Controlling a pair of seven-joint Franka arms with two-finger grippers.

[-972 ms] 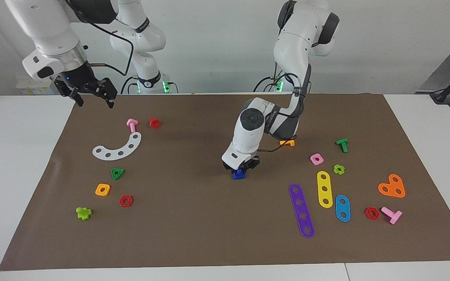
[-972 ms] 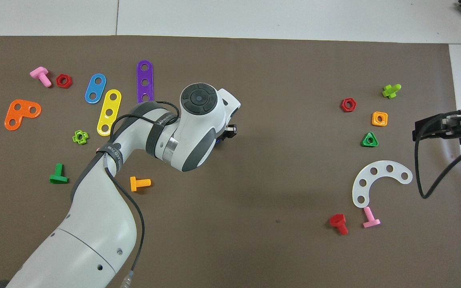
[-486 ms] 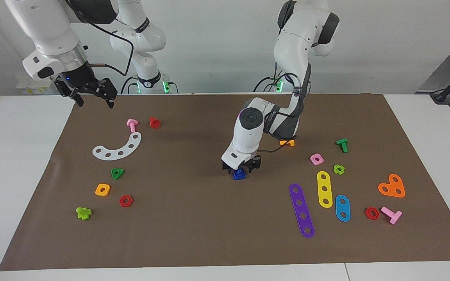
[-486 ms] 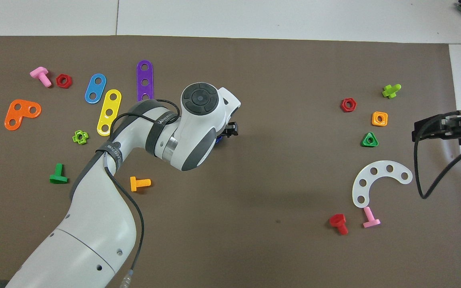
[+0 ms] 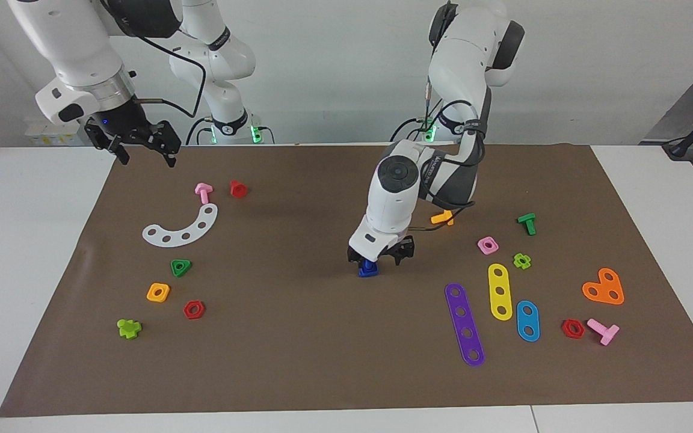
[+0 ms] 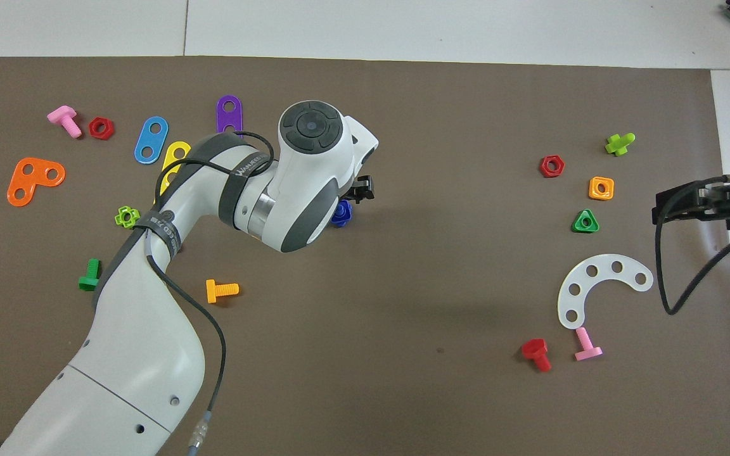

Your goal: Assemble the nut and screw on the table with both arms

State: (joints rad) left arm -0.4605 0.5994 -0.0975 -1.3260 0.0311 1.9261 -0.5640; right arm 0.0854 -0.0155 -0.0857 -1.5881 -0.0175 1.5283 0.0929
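Note:
A small dark-blue stack [image 5: 368, 269] stands on the brown mat [image 5: 298, 349] near the table's middle, with a stub pointing up. I cannot tell the nut from the screw in it. It also shows in the overhead view [image 6: 341, 213], half hidden by the left wrist. My left gripper [image 5: 381, 260] is open, just above the stack and a little toward the left arm's end, not holding it. My right gripper [image 5: 147, 155] is open and empty, raised over the mat's edge at the right arm's end, waiting.
Loose toy parts lie at both ends of the mat. Among them are a green triangular nut [image 5: 181, 267], an orange square nut [image 5: 158, 292], a white curved plate [image 5: 181, 227], a pink square nut [image 5: 488, 245], an orange bolt [image 5: 443, 218] and a purple strip [image 5: 464, 323].
My left gripper opened, let go of the blue stack, and lifted slightly toward the left arm's end. The stack stays on the mat. The right arm has not moved.

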